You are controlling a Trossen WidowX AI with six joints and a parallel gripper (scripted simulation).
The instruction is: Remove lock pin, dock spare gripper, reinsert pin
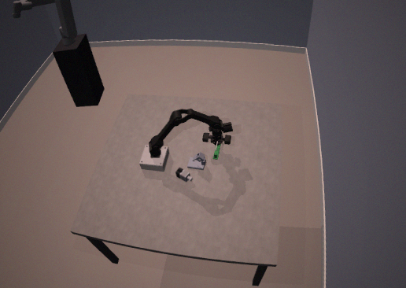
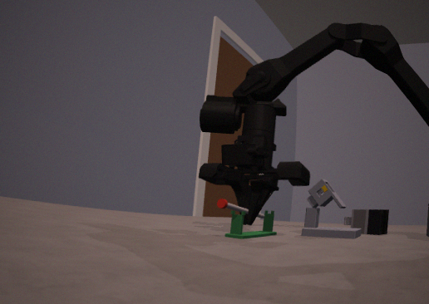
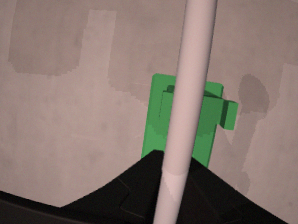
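Note:
My gripper points down and is shut on the lock pin, a pale rod with a red head. The pin runs along the green rack, and the fingers are between the rack's two posts. In the exterior view the pin slants down from its head; its far end is partly hidden. The grey mount carries a tilted square socket with a yellow spot. The spare gripper, grey and black, lies on the table beside the mount.
The arm's white base block is left of the mount. The arm arches over the table. Another robot arm stands on a black pedestal beyond the table.

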